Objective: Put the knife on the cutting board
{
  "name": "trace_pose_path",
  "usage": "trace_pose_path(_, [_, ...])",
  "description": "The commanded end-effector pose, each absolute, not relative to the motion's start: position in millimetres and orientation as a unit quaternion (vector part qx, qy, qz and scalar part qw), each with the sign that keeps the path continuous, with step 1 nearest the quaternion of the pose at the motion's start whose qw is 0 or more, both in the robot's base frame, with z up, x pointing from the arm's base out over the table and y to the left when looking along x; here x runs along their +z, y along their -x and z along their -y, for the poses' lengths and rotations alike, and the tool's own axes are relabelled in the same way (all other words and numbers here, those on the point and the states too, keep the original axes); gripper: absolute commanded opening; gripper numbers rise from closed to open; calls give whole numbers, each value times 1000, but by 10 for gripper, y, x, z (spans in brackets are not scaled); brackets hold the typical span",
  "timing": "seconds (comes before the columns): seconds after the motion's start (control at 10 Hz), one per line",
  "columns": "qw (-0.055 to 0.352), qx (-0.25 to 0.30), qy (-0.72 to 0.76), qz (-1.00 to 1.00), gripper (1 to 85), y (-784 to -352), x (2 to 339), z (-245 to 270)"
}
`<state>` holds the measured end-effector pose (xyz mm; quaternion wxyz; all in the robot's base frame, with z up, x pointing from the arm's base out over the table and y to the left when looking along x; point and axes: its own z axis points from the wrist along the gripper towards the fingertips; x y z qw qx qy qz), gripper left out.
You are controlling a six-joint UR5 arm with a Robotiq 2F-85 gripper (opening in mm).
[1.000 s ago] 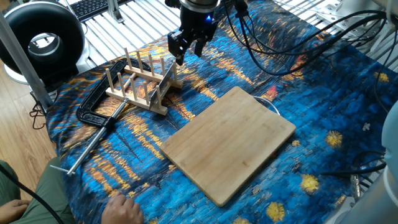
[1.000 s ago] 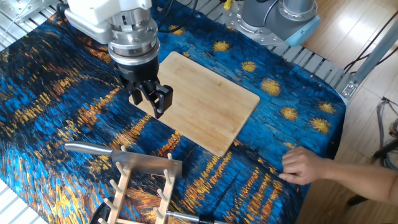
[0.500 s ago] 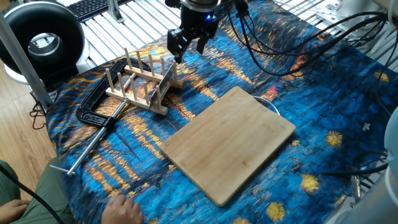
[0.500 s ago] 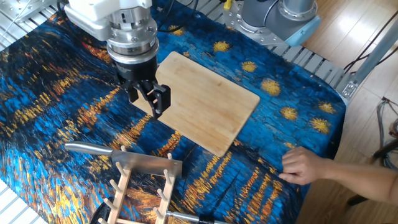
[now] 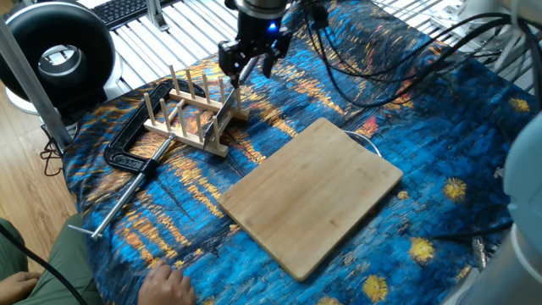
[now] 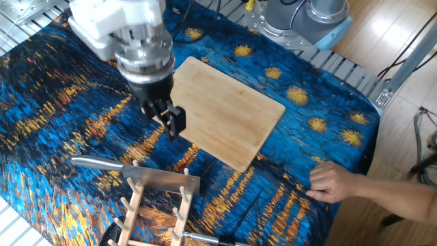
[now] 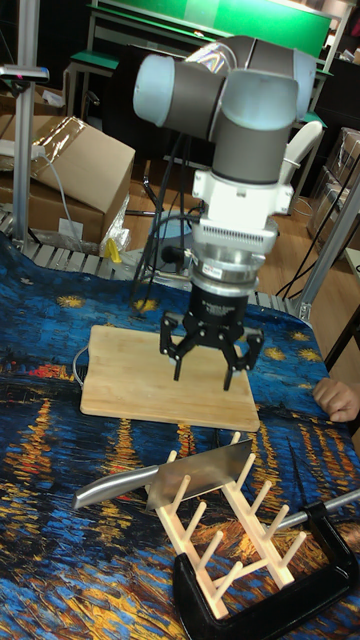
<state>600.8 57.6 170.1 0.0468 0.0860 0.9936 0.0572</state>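
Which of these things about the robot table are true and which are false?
1. The shiny silver cleaver knife leans in the wooden slatted dish rack. True.
2. The large light bamboo cutting board has a banana on it. False: its surface is bare.
3. The robot's gripper has its jaws open and holds nothing. True.
4. The black metal clamp lies on the cutting board. False: it lies on the blue and yellow cloth beside the rack.

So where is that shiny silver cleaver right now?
In the tall fixed view, the shiny silver cleaver leans in the wooden slatted dish rack, in front of the light bamboo cutting board.
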Motion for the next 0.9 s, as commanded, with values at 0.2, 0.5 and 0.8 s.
trace_pose_path(0.2, [31,71,-95,-992,613,-6090,1568,-757])
trace_pose_path(0.5, [27,38,-86,-995,620,-6054,1548,-592])
trace_pose_path(0.8, [24,37,-100,-994,637,-6039,1547,-588])
